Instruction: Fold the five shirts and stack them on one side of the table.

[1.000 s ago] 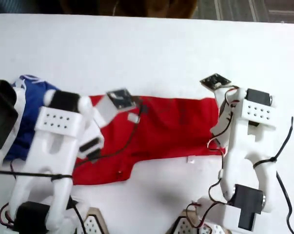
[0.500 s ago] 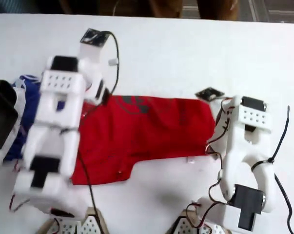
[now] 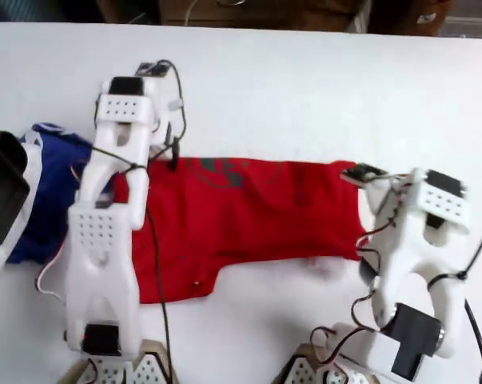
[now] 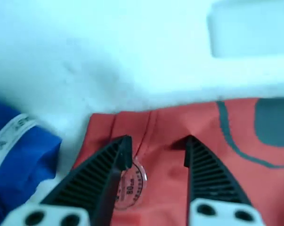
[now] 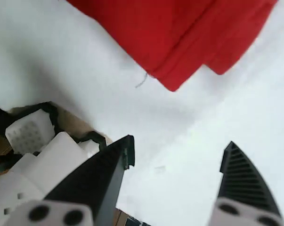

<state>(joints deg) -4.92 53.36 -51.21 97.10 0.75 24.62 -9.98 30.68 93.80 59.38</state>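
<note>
red shirt (image 3: 248, 216) is lying flat mid-frame on the surface (image 3: 304, 88). left gripper (image 4: 157, 143), having swung out to its upper-left collar edge, is straddling it with fingers open, likely preparing a fold; right gripper (image 5: 178, 143) is idling open off the right hem.

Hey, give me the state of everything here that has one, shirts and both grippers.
Red shirt: laid flat and long on the table, not folded compact.
Blue shirt: bunched up beside the red shirt's end.
Left gripper: open, at the red shirt's edge near the blue shirt.
Right gripper: open, over bare table by the red shirt's other end.
</note>
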